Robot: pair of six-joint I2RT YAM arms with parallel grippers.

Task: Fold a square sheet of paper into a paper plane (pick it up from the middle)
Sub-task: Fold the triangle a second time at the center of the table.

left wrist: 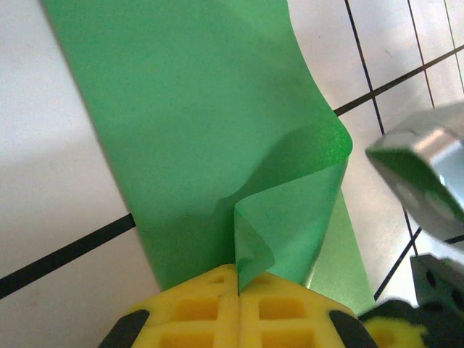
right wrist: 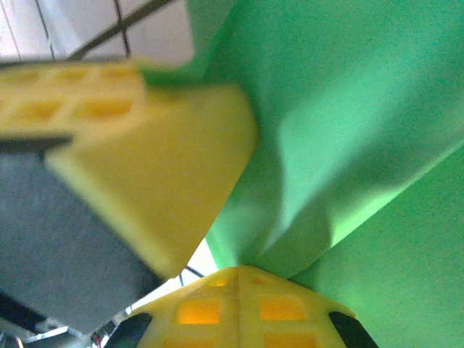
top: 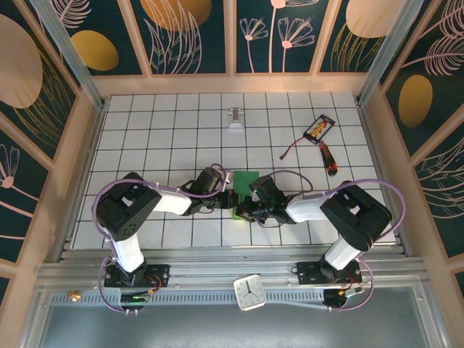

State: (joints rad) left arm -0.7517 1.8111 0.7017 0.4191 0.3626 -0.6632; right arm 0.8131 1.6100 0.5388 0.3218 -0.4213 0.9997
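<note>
We judge the folding barely begun: the sheet (top: 245,179), mid-table between the arms, looks doubled over once, with no point or wings yet. Our left gripper (left wrist: 238,286) is clamped on a raised curl of it. The right gripper (right wrist: 239,279), just beside, is clenched on a ridge of it too.

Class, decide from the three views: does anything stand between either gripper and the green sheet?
Nothing visible does. The left gripper and the right gripper are each shut directly on the green sheet, paper pinched between their fingertips.

Green paper (left wrist: 196,130) lies folded, one flap curled.
</note>
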